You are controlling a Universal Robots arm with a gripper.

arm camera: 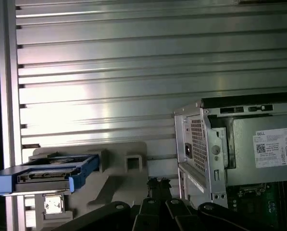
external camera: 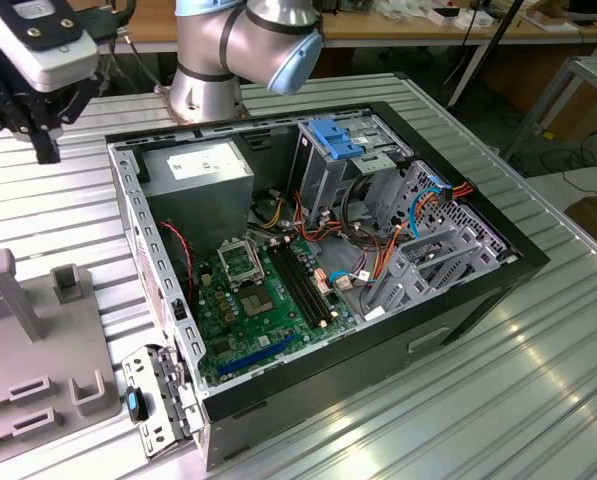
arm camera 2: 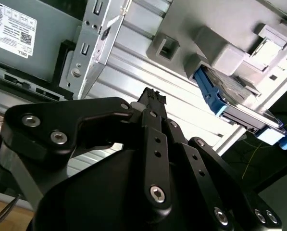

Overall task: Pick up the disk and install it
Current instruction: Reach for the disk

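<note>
The disk (arm camera 2: 228,103), a dark drive in a bright blue carrier frame, stands on edge in a grey holder (arm camera 2: 220,53); it also shows as the disk (arm camera: 47,175) in the first wrist view. My gripper (external camera: 46,148) hangs above the table beside the case's rear corner, at the exterior view's upper left. Its black fingertips (arm camera 2: 152,95) are pressed together with nothing between them, a short way from the disk. The same gripper (arm camera: 157,183) shows between the holder and the case.
The open computer case (external camera: 163,330) lies on the ribbed metal table (external camera: 478,400), with motherboard, power supply (external camera: 198,170) and a grey drive cage topped by a blue bracket (external camera: 333,135). A grey fixture (external camera: 38,340) sits at the exterior view's left. The arm's base (external camera: 208,90) stands behind the case.
</note>
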